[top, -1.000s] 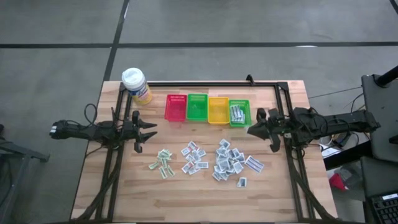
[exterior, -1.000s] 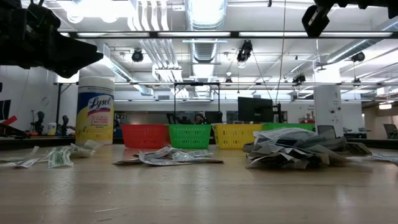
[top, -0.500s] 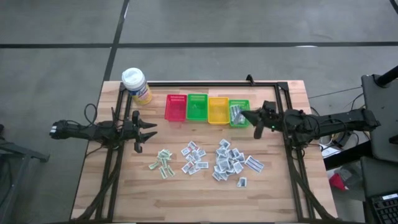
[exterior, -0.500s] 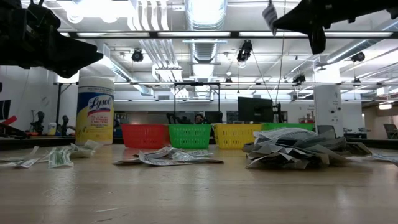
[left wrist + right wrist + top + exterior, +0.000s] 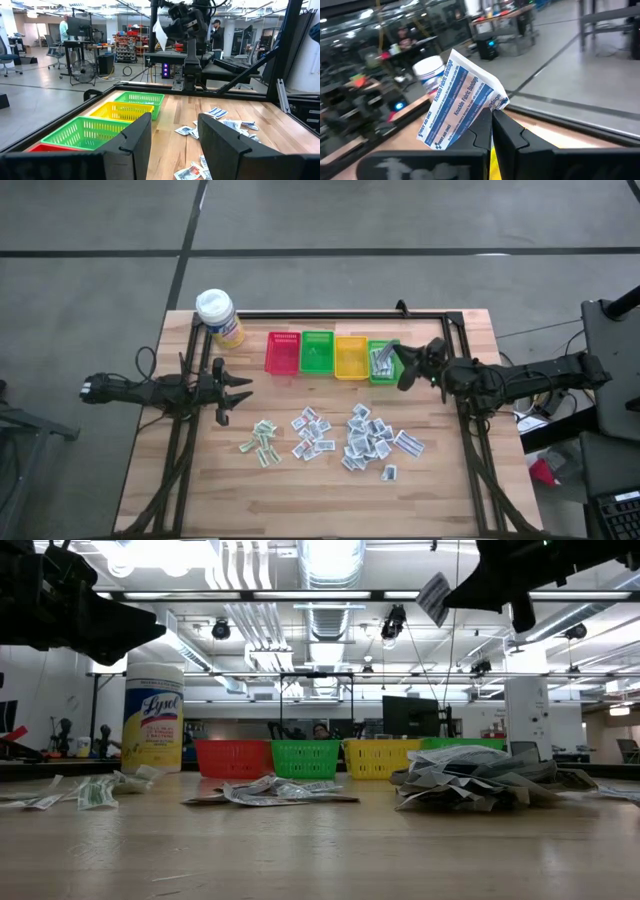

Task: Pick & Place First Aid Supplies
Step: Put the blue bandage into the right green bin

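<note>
Packets (image 5: pixel 372 438) of first aid supplies are mostly scattered in three loose heaps on the front half of the wooden table (image 5: pixel 440 500), and a few are already sitting in the green basket (image 5: pixel 385 363) at the right end of the basket row. One more packet, a knuckle bandage (image 5: pixel 462 106), is pinched between the closed fingers of the right gripper (image 5: pixel 401 366), which is held up in the air just about over that same right-hand green basket. In the low view the bandage (image 5: pixel 433 598) can be seen dangling well above the table, so it hasn't been dropped yet.

So the step in hand looks like the release. For it to be done well, the gripper should probably be brought lower and centred over the basket before the fingers are opened. A packet this thin and light can flutter sideways if it's let go from that height, and the yellow basket (image 5: pixel 351 357) sits right next to the target, so a stray landing would be easy. The fingers should be opened fully too, since paper like this can cling to one pad.

The left gripper (image 5: pixel 243 391) is parked over the left side of the table with its fingers (image 5: pixel 131 141) spread and nothing between them, so nothing is needed from it right now. The nearest heap of green-printed packets (image 5: pixel 261 441) would be in easy reach for it later, most likely.
</note>
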